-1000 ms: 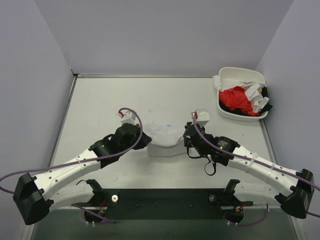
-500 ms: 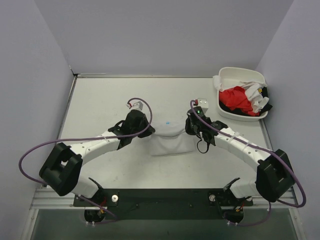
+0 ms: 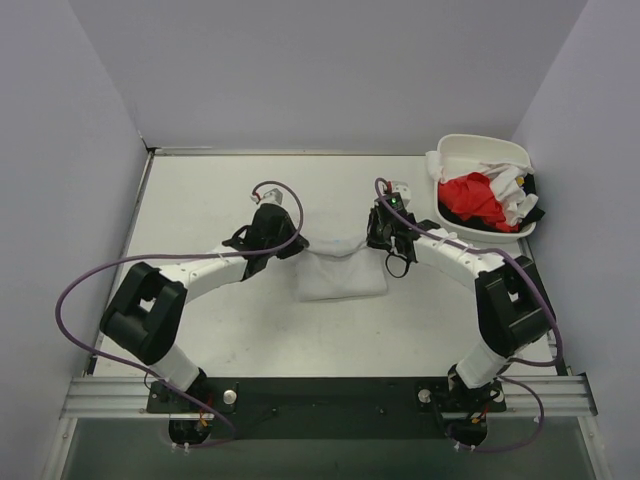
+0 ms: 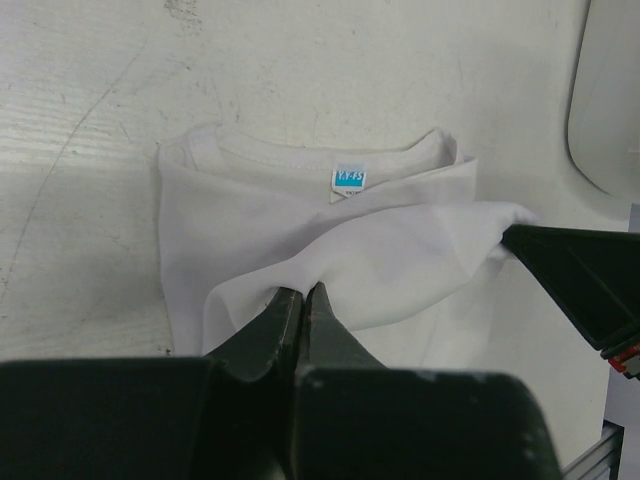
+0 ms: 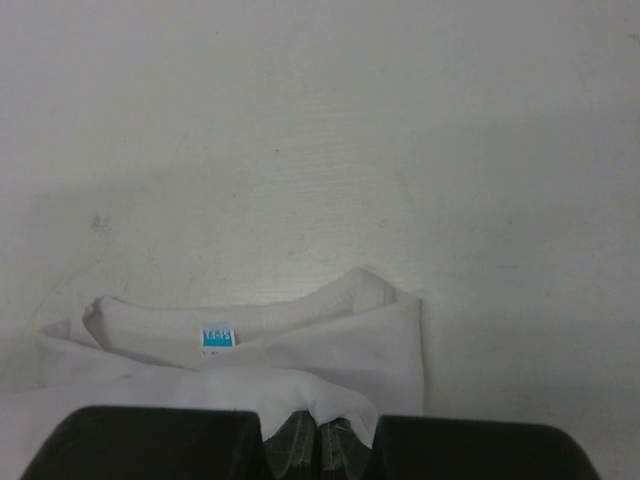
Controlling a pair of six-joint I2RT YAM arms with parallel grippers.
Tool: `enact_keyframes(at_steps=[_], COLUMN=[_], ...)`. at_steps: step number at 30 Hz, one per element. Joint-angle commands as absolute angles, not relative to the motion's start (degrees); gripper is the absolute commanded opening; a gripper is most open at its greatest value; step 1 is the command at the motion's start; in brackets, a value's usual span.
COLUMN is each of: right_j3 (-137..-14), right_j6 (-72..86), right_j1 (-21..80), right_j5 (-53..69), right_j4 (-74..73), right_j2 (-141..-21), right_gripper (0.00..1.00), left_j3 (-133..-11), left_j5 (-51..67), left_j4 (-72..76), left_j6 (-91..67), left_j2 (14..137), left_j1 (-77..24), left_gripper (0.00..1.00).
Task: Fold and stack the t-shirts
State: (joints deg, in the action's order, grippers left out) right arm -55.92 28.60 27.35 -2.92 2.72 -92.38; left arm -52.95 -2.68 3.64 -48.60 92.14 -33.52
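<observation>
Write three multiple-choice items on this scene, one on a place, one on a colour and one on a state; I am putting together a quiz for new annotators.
1. Where on the table does the tub stand?
A. near left corner
B. far right corner
C. in the middle

2. What colour is the neck label of the white t-shirt between the arms?
A. blue
B. green
C. yellow

3. What state is the left gripper in?
A. wide open above the bare table
B. shut on the white t-shirt
C. shut on the tub's rim

Answers:
1 B: the top view shows it at the far right corner, a red t-shirt inside it.
2 A: the left wrist view shows a blue tag at the collar.
3 B: its fingers meet with a fold of white cloth pinched between them.
</observation>
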Motion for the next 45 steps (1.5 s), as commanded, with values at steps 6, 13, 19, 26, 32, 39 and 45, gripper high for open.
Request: enact_keyframes(at_steps=[6,13,19,26,32,39,45], right_j3=[-64.2,-63.5,-60.4,-62.2,-69.4,-74.4,-73.9], right_j6=[28.0,27.0,26.3,30.3,33.2,38.7,43.0], right_j1=[25.2,25.0,26.5,27.3,25.6,24.5,24.4], right_j5=[-1.7,-4.0,-5.3,3.7,15.4,24.2,29.3], right_j4=[3.7,5.7,4.1,1.8,3.2,3.6,1.0], right_j2=[-99.3,-96.7,-87.8,-87.0,-94.7,-100.7,-100.0], right_gripper=[0.77,0.99,1.00,1.00,1.00,1.00,1.00], left_j3=[-53.3,-53.7,-56.9,-58.6,-46.0,-37.4,-32.2], left_j5=[-3.8,-5.7,-3.4,-3.9,6.4,9.6,13.8], left_j4=[6.2,7.3,3.1,1.6,23.7,37.1,46.2], left_j6=[-49.4,-49.1,-49.2,-51.9,-57.9,-57.1,-56.1], left_j2=[94.3,91.9,85.2,83.5,83.5,84.7,88.5], left_j1=[-32.0,-31.5,-33.4,-42.6,-42.8,-43.0,-42.1], left_gripper=[0.44,0.94,0.95,0.96,0.97,0.97,0.97])
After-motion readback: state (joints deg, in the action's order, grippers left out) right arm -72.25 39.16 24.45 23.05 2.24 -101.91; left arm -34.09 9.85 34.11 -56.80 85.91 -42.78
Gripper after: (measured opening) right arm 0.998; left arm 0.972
